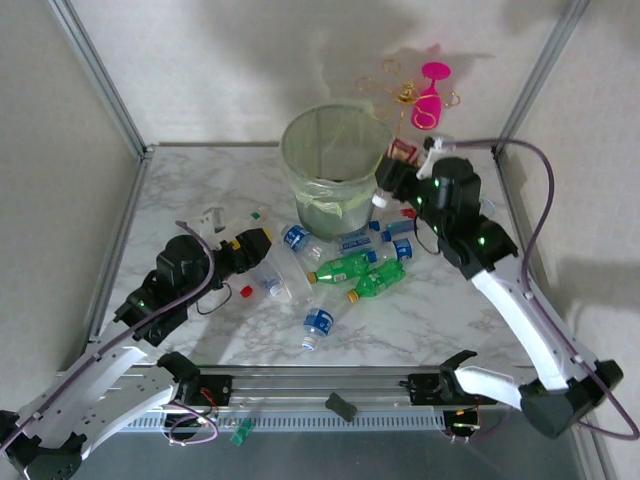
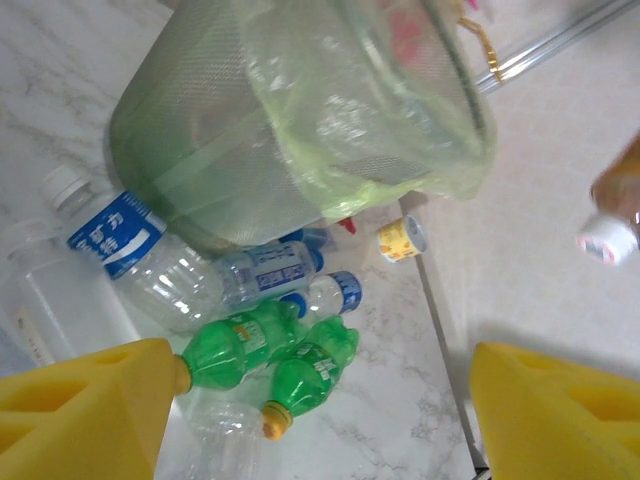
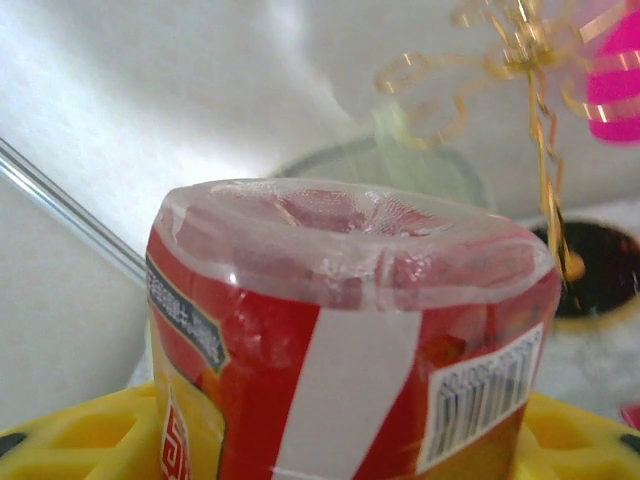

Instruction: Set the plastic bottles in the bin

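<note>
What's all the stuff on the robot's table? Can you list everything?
round pale green waste bin with a bag liner: one, back middle of the table
green plastic bottles with yellow caps: two, lying in front of the bin
clear plastic bottles with blue labels: at least four, lying around the green ones
red-labelled plastic bottle: one, held up beside the bin
small yellow-labelled can: one, by the bin's base
pink wine glass: one, behind the bin
gold wire stand: one, beside the glass
small red cap: one, front left
left gripper: yellow fingers, open, facing the bottles
right gripper: yellow fingers, shut on the red-labelled bottle
</note>
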### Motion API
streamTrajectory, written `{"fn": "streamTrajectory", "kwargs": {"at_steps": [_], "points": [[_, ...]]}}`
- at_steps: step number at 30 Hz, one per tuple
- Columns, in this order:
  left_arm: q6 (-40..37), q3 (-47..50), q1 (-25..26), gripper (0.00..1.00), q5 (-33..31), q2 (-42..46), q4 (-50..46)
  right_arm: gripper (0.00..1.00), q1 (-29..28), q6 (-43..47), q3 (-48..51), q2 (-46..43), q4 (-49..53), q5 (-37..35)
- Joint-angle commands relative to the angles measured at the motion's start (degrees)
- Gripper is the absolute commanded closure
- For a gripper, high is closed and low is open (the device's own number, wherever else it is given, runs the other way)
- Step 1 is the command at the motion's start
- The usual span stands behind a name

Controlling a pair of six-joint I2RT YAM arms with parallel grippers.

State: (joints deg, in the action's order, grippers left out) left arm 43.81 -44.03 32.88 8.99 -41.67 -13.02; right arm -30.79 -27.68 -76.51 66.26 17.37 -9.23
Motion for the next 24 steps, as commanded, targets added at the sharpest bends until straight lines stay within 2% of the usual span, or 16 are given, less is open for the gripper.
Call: {"fn": "streamTrajectory", "kwargs": {"at_steps": [1, 6, 11, 21, 24], "points": [[-3.8, -4.1, -0.4, 0.23, 1.1, 0.2, -0.5, 0.60, -0.4, 7.1, -8.4, 6.2, -0.1, -1.4], [-9.2, -8.1, 0.5, 0.25, 0.9, -0.2, -2.6, 0.59, -0.3, 11.4, -17.1, 16.1, 1.4, -4.2], [-15.3, -10.8, 1.5, 0.25, -4.0, 1.1, -7.7, 0.59, -0.4, 14.5, -28.5, 27.1, 8.4, -4.9], [-18.1, -9.5, 1.6, 0.25, -3.8, 1.2, -8.2, 0.57, -0.6, 15.8, -39.2, 39.2, 13.1, -5.4], [-18.7, -9.2, 1.6, 0.25, -3.6, 1.1, -8.2, 0.56, -1.0, 17.2, -44.8, 44.7, 17.4, -6.4]]}}
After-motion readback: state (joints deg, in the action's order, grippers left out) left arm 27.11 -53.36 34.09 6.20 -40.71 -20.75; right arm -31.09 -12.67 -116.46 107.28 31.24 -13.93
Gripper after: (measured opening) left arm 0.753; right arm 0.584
